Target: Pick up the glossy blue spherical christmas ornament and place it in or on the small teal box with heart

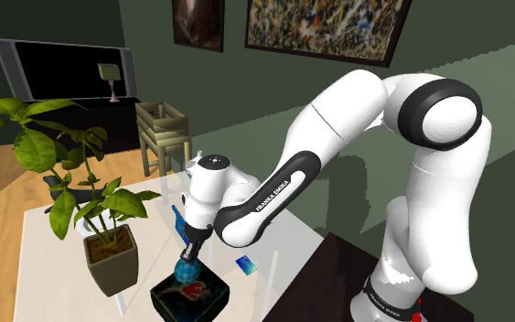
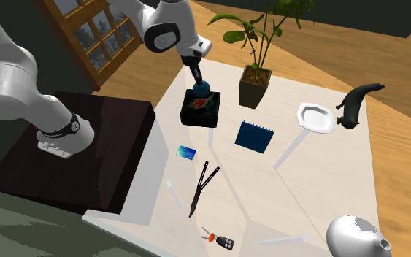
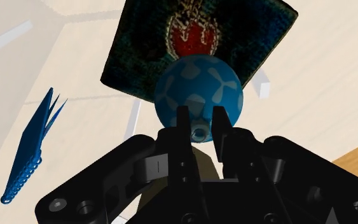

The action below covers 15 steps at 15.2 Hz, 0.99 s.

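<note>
My black gripper [image 1: 191, 254] [image 2: 197, 77] [image 3: 198, 118] points down at a slant and is shut on the blue ornament [image 1: 187, 272] [image 2: 201, 90] [image 3: 198, 89], a sphere with pale blue patches. The fingers clasp its small cap. The ornament hangs over the far edge of the small dark teal box [image 1: 167, 302] [image 2: 198, 121] [image 3: 133, 51], which has a red heart on its lid. I cannot tell whether the ball touches the lid. The box stands on the white table near the potted plant.
A potted plant [image 1: 109, 261] [image 2: 256, 79] stands close beside the box. A blue notebook [image 2: 254, 136] [image 3: 26, 162], a blue card [image 1: 245, 265] [image 2: 187, 152], a folding knife [image 2: 202, 186], a white dish [image 2: 315, 117], a black animal figure [image 2: 353, 106] and keys [image 2: 220, 239] lie on the table.
</note>
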Each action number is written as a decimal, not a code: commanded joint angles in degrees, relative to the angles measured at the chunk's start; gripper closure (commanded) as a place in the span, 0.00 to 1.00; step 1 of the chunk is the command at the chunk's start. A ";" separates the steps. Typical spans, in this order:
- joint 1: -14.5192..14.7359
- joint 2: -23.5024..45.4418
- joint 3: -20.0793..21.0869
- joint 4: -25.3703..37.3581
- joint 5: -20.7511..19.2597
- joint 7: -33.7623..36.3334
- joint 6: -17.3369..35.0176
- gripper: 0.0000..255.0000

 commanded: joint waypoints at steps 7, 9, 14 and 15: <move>0.52 5.39 -0.57 -0.37 -1.30 1.31 5.78 1.00; 0.53 5.39 -0.57 -0.37 -1.30 1.30 5.78 1.00; 0.53 5.39 -0.57 -0.37 -1.30 1.30 5.78 1.00; 0.53 5.39 -0.57 -0.37 -1.30 1.30 5.78 1.00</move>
